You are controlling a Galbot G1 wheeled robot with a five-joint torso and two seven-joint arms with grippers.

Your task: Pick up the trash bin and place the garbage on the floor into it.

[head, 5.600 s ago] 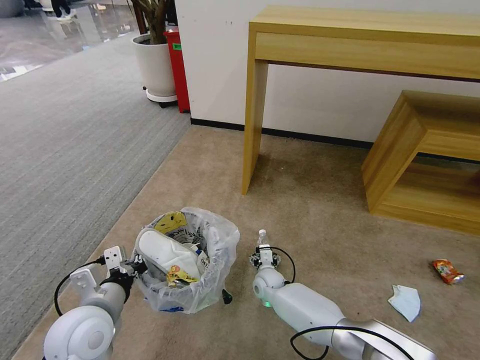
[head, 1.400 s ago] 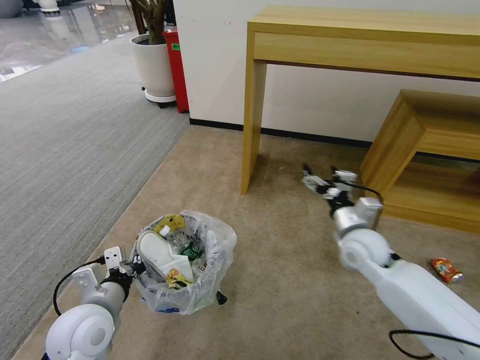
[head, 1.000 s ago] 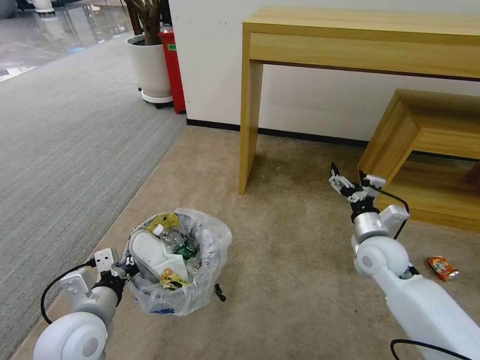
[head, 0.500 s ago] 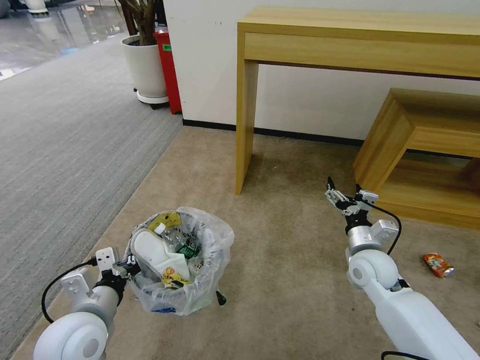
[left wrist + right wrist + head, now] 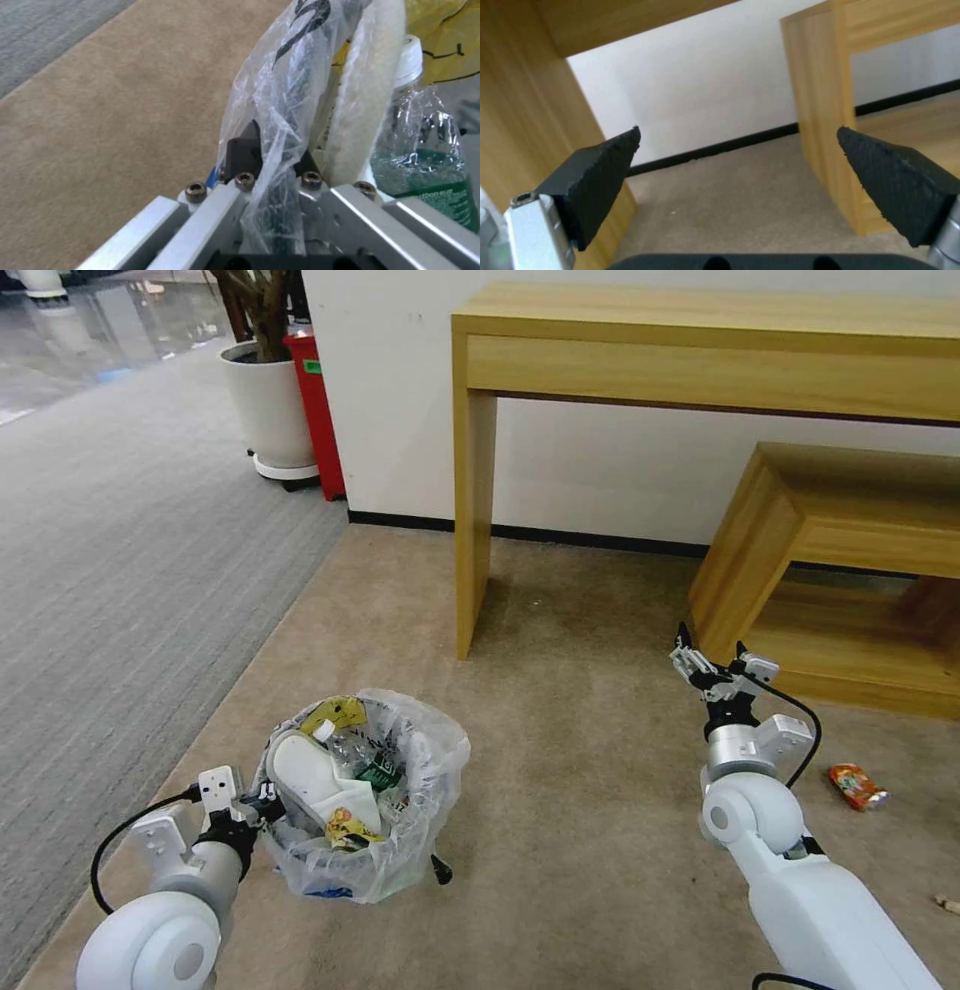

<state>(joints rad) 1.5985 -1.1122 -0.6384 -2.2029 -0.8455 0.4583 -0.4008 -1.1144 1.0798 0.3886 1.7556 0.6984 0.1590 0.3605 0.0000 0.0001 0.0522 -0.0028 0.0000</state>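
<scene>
One trash bin (image 5: 365, 810) on the tan carpet (image 5: 560, 790), low left in the head view, just inside the carpet's edge with the grey floor (image 5: 110, 570). Its crinkly clear bag puffs over the rim and it is filled near to the top: one white slipper (image 5: 305, 770), one green-label bottle (image 5: 425, 150) with a white cap, yellow wrappers. Left tool (image 5: 262, 798) is pinching the bin's rim through the bag; the left wrist view shows the black pads pressed on the plastic-covered rim (image 5: 280, 150).

Loose garbage on the floor, counted: one red wrapper (image 5: 856, 787) on the carpet to the right, plus one small pale scrap (image 5: 945, 903) at the right edge, too small to identify.

Right tool (image 5: 713, 657) is raised, fingers (image 5: 600, 172) spread wide and holding nothing, close to the low wooden shelf (image 5: 850, 570) and pointing at the wall.

Two wooden pieces along the wall: one tall counter (image 5: 700, 350), one low shelf. Open carpet lies between the bin and the right arm. One white planter (image 5: 265, 410) and one red box (image 5: 320, 410) stand side by side, far left
</scene>
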